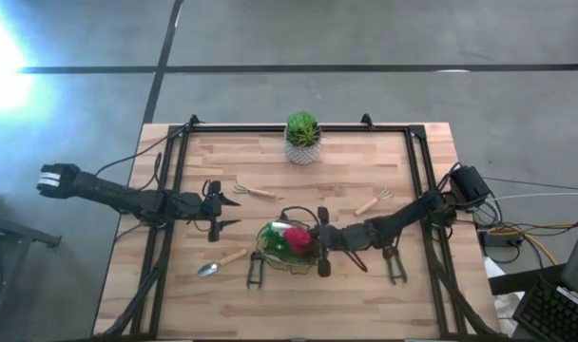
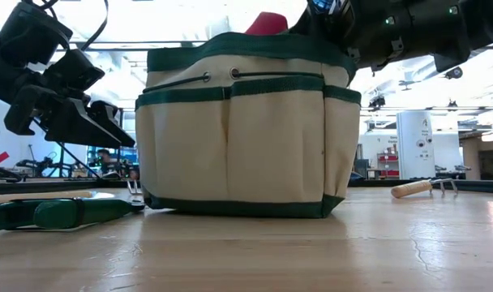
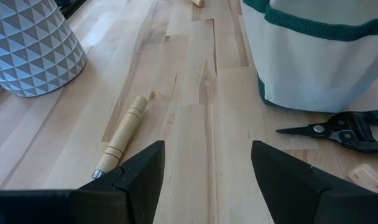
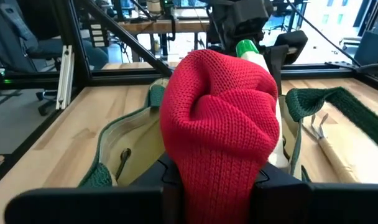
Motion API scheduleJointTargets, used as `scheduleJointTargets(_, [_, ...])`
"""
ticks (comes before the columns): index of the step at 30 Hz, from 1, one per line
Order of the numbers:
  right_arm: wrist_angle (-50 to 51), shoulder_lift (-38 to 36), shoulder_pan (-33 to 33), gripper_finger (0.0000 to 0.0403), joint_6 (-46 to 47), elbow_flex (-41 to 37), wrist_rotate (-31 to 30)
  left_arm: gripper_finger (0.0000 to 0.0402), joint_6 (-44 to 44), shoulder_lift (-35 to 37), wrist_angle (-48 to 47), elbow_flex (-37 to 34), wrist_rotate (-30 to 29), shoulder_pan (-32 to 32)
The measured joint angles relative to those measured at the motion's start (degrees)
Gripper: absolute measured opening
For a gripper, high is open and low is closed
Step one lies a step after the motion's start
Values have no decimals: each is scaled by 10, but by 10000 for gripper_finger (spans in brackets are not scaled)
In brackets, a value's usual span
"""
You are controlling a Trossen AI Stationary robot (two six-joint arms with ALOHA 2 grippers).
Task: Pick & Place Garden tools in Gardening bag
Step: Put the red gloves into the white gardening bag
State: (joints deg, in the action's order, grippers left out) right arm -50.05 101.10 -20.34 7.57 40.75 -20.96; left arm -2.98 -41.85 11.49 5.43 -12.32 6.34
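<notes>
No writing shows; right pincer (image 4: 220,180) pinches red item (image 4: 223,124) over gardening bag (image 2: 246,130); left pincer (image 3: 207,180) spread.

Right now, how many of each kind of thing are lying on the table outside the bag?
Wooden-handled rakes: 2
Trowel: 1
Pruning shears: 2
Potted plant: 1
Total: 6

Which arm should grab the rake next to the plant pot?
Left. Its open hand points at the rake beside the plant pot; the right hand is over the gardening bag, holding the red item.
</notes>
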Motion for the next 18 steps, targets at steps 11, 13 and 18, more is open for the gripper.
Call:
scheduleJointTargets(11, [5, 0, 0, 83, -9, 0, 0, 241, 0, 0, 0, 0, 0, 0])
scheduleJointTargets(13, [5, 0, 0, 105, -9, 0, 0, 241, 0, 0, 0, 0, 0, 0])
scheduleJointTargets(18, [6, 0, 0, 148, -11, 0, 0, 241, 0, 0, 0, 0, 0, 0])
